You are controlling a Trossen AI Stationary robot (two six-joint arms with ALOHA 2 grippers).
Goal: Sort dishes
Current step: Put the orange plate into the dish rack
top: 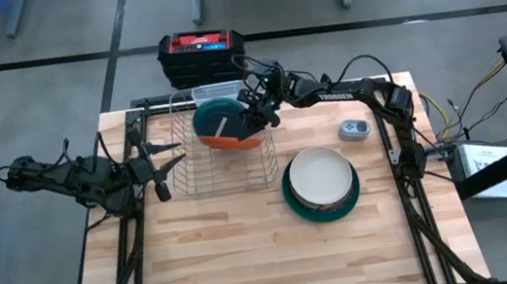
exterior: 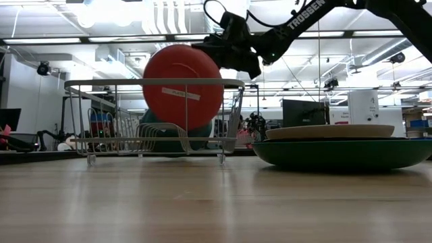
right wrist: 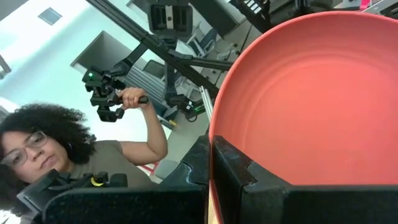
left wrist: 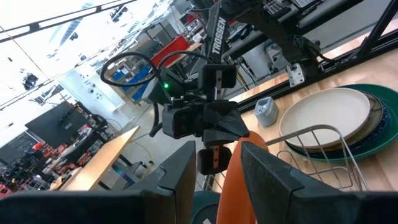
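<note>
An orange dish point(exterior: 182, 88) stands on edge inside the silver wire rack point(top: 223, 170), and it also shows in the high view point(top: 237, 141). My right gripper point(top: 256, 112) is shut on the orange dish. A dark teal dish point(top: 214, 118) sits in the rack beside it. A white plate point(top: 319, 175) lies on a larger dark green plate point(top: 292, 199) to the right of the rack. My left gripper point(top: 166, 163) is open and empty at the rack's left side, pointing at the rack. My right gripper pinches the orange dish's upper rim point(right wrist: 212, 163) between its two fingers, one on the hollow inner face and one on the back. The fingers come from the table's right, nearly level. The dish stands upright on edge in the rack; whether its lower rim rests on the wires I cannot tell.
A small grey round device point(top: 353, 130) lies right of the rack. A black and red box point(top: 201, 53) stands beyond the table's far edge. A person point(right wrist: 56, 155) shows in the room behind. Bare wood lies along the near half of the table point(top: 249, 260).
</note>
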